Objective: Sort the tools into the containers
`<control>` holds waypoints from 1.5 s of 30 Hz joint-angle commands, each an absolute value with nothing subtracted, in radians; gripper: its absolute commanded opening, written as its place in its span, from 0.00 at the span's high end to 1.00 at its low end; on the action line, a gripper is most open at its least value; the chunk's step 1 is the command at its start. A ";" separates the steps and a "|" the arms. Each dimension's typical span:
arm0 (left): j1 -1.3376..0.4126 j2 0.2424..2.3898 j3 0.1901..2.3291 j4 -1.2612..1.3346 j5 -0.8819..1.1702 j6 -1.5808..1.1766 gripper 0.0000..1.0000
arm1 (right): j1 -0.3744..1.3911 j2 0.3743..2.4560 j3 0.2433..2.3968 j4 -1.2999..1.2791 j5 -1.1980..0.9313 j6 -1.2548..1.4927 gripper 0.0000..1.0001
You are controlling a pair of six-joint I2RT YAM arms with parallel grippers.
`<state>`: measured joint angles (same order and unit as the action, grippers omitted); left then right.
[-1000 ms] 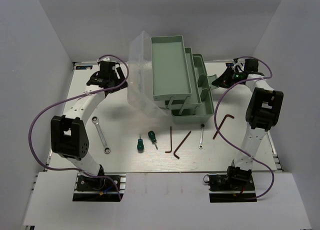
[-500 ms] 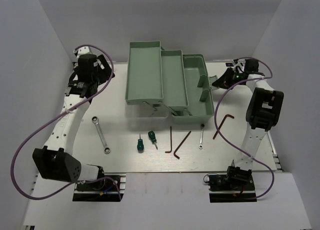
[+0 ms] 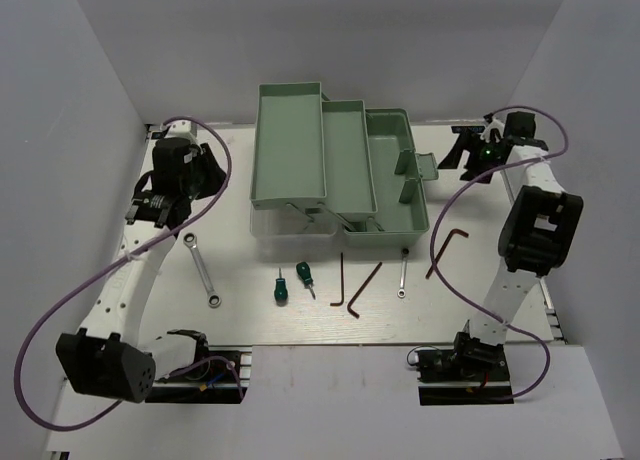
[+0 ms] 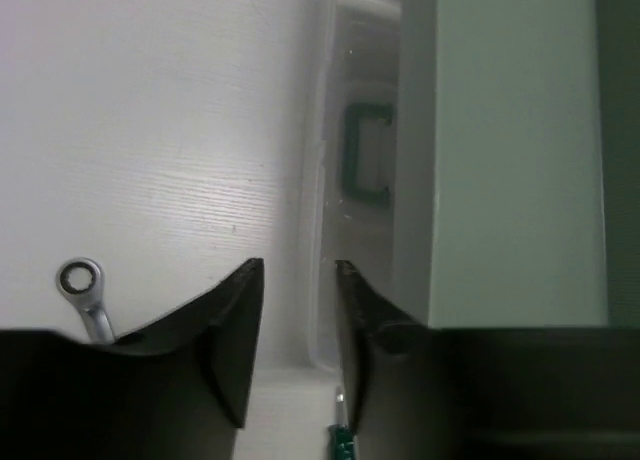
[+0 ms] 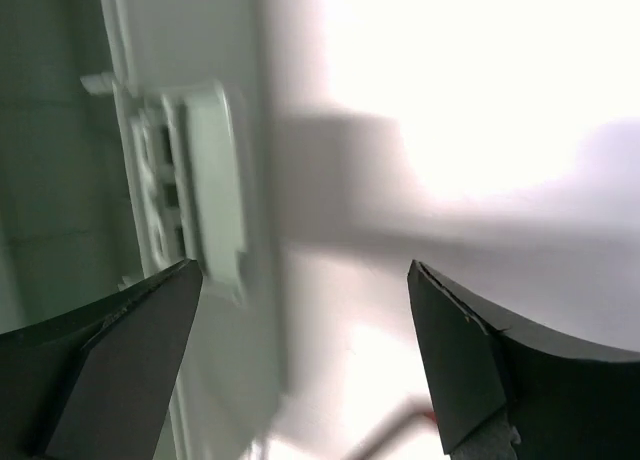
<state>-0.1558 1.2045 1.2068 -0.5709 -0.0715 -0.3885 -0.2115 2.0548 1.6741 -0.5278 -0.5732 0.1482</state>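
- Row nearest the arm bases, on the desk (image 3: 250, 322): a long wrench (image 3: 202, 270), two green-handled screwdrivers (image 3: 281, 288), two hex keys (image 3: 339, 280), a short wrench (image 3: 402, 276) and, further right, a third hex key (image 3: 447, 248). All lie loose, and none is in a tray.
- Left fingers (image 4: 235, 330): slightly apart and holding nothing. The long wrench's ring end lies just to their left. The toolbox (image 3: 395, 195) edge lies just to their right.
- Toolbox: mid-desk beyond the tool row, with its trays fanned out leftward. Its clear lid (image 3: 272, 226) lies flat under the leftmost tray.
- Right fingers (image 5: 130, 370): spread wide and empty at the far right. They are near the toolbox's end latch (image 3: 425, 166) but clear of it.
- Change: one second earlier the lid stood raised with the left arm beside it. Half a second earlier the lid was already down and the left arm was at the far-left corner. That arm has since risen higher above the desk. The right fingers have drawn back rightward from the box.
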 commanded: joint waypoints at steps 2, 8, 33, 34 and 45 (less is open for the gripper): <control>-0.161 1.077 1.158 -0.584 0.011 -0.327 0.80 | -0.213 1.815 1.551 -0.600 -0.263 -0.030 0.10; -0.161 0.950 0.990 -0.689 -0.112 -0.435 0.62 | -0.206 1.533 1.169 -0.648 -0.124 -0.106 1.00; -0.172 0.802 0.635 -0.571 0.062 -0.497 0.23 | 0.026 1.716 1.028 -0.612 0.130 0.204 0.49; -0.172 0.802 0.635 -0.580 0.014 -0.515 0.23 | 0.035 1.721 1.023 -0.604 0.141 0.199 0.49; -0.181 0.888 0.517 -0.335 0.360 -0.494 0.49 | 0.026 1.706 0.977 -0.641 0.229 0.236 1.00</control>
